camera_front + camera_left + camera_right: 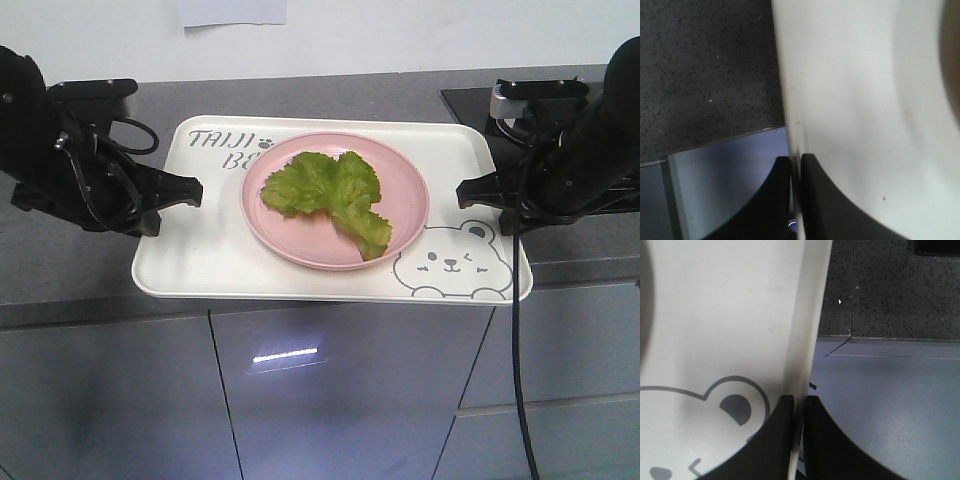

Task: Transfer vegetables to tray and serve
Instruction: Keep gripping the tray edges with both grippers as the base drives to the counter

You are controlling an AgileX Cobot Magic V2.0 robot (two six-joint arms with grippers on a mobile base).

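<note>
The cream-white tray [210, 255] with the bear face hangs partly past the counter's front edge, level. On it sits a round pink plate [405, 190] holding the green lettuce leaf [325, 185]. My left gripper [197, 192] is shut on the tray's left rim [790, 115], one finger above and one below. My right gripper [462, 193] is shut on the right rim [807, 340] near the bear's ear. The left gripper [795, 162] and the right gripper [799, 402] each pinch the thin edge.
The dark speckled countertop [100, 270] runs under and behind the tray. Grey cabinet fronts [330, 390] drop below its edge. A black appliance top [470, 98] lies at the back right. A cable [517, 380] hangs from the right arm.
</note>
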